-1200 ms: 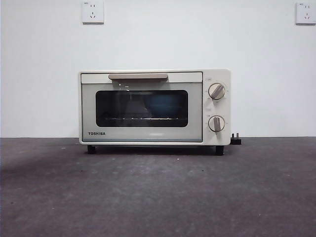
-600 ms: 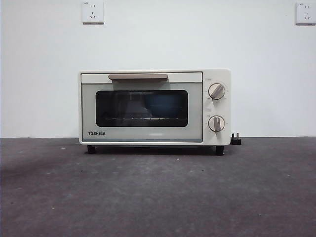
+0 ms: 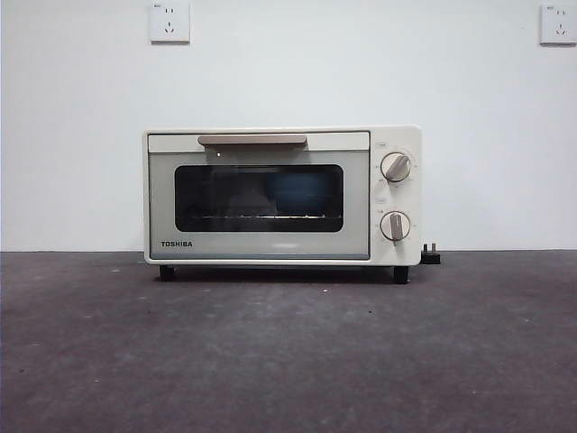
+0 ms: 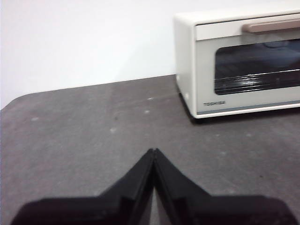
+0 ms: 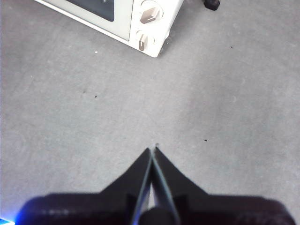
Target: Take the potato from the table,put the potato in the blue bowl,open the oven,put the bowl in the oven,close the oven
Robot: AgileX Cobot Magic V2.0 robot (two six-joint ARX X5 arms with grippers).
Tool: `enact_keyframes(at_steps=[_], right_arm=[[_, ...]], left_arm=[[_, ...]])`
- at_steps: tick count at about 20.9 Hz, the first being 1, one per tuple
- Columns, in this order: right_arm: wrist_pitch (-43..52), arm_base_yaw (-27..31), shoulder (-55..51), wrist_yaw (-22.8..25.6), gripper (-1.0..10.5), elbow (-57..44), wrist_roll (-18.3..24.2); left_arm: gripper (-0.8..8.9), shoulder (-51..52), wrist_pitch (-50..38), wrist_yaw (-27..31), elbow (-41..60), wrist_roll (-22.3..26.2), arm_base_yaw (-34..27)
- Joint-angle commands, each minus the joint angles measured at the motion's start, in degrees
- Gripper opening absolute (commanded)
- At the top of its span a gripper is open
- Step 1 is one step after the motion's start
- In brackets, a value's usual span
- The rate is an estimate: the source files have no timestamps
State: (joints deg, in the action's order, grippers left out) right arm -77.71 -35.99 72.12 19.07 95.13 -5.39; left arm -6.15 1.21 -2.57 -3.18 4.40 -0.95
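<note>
Sitting shut, oven perhaps holds blue bowl.

The left gripper is seen as two matte black wedge-shaped jaws tapering to a thin point from a broad, dark, blurred base. The right gripper is shaped alike, black throughout, with pale edges along the seam; a small blue glow is seen at 7 o'clock beside its base.

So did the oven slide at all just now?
No. The oven sits in the same spot on the table, its left edge lined up under the wall socket as before.
</note>
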Motion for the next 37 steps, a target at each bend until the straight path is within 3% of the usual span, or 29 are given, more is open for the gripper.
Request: enact_keyframes(at_steps=[1, 5, 12, 27, 29, 30, 32, 34, 37], right_arm=[[-1.0, 0.0, 0.2, 0.0, 0.0, -0.4, -0.6], [-1.0, 0.0, 0.2, 0.1, 0.0, -0.4, -0.6], [-1.0, 0.0, 0.2, 0.0, 0.0, -0.4, -0.6], [-0.8, 0.1, 0.1, 0.1, 0.0, -0.4, -0.6], [-0.1, 1.9, -1.7, 0.8, 0.0, -0.4, 2.2], [1.4, 3.1, -2.5, 1.4, 0.0, -0.4, 4.5], [8.2, 6.4, -4.8, 0.1, 0.0, -1.2, 0.6], [21.7, 11.3, -8.5, -2.5, 0.0, -5.6, -4.3], [39.5, 18.7, -17.3, -12.5, 0.0, -19.3, -4.1]], left_arm=[[-0.04, 1.2, -0.4, 1.2, 2.3, -2.3, 0.5], [-0.04, 5.8, 8.9, 1.9, 2.8, -3.3, 0.6], [-0.04, 5.9, 8.7, 5.2, 2.8, -3.8, 0.8], [-0.04, 5.2, 8.1, 4.1, 2.8, -4.2, 0.8], [-0.04, 5.2, 8.1, 4.1, 2.8, -4.2, 0.8], [-0.04, 5.2, 8.1, 4.1, 2.8, -4.2, 0.8], [-0.04, 5.2, 8.1, 4.0, 2.8, -4.2, 0.8], [-0.04, 4.9, 8.1, 4.1, 2.8, -4.2, 0.8], [-0.04, 4.6, 8.1, 4.1, 2.8, -4.2, 0.8]])
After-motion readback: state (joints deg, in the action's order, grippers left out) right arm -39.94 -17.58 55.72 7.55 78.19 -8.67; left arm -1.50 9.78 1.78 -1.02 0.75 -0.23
